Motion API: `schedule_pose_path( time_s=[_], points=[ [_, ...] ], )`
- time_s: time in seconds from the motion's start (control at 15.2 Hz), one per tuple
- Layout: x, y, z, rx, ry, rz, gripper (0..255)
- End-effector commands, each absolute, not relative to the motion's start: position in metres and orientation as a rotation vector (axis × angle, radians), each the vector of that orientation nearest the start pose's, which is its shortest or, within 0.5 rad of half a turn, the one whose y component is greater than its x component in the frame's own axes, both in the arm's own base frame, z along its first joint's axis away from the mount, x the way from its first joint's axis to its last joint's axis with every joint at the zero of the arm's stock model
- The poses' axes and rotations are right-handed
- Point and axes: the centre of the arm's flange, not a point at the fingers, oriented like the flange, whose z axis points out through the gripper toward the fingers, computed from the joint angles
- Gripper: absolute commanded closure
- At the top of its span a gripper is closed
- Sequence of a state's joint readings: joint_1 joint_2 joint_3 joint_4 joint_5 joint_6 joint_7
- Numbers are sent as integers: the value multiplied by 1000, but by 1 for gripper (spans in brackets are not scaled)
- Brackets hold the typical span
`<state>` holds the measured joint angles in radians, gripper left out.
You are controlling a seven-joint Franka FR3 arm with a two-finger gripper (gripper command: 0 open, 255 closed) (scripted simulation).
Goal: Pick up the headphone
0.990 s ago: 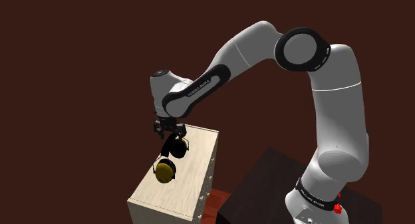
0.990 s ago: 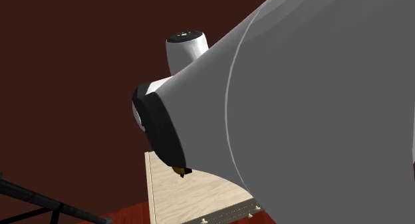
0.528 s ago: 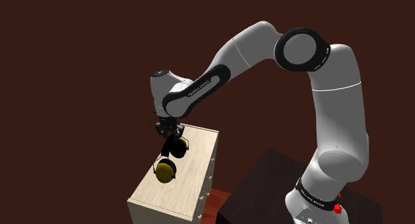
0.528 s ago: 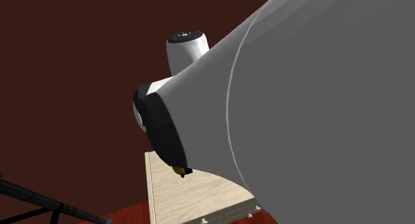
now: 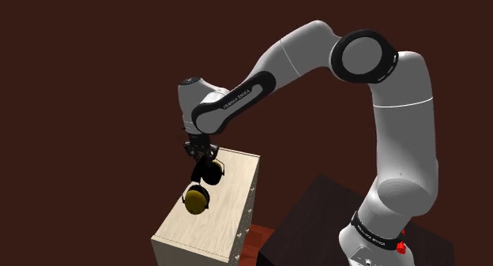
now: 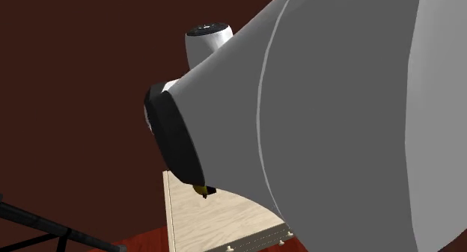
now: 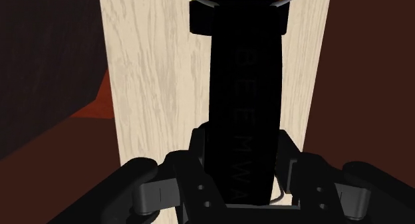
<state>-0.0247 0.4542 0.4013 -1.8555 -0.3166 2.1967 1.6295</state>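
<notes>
Headphone (image 5: 202, 185) pinched at black band by gripper (image 5: 199, 154) clamped from above, cups dangling over cabinet (image 5: 217, 225) top, likely for lifting straight up without dragging.

headphone (image 6: 200, 189) mostly hidden behind the arm (image 6: 337, 116), second exterior view; cabinet (image 5: 215, 229) cut by shoulder view's bottom edge

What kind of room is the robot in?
Probably a room in a house, though little of it shows. There is a pale wooden cabinet with drawers, a dark brown-red wall behind, and a red floor. The gripper holds a black and yellow headphone over the cabinet.
</notes>
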Motion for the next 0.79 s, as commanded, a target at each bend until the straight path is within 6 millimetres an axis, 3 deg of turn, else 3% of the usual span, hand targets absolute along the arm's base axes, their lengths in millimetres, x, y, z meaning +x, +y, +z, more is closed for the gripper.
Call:
schedule_pose_path(
  time_s=[0.0, 0.59, 0.73],
  points=[
    [595, 208, 298, -2769, 1675, -49, 255],
    [595, 208, 345, -2769, 1675, -49, 255],
    [595, 208, 346, -2769, 1675, -49, 255]
  ],
)
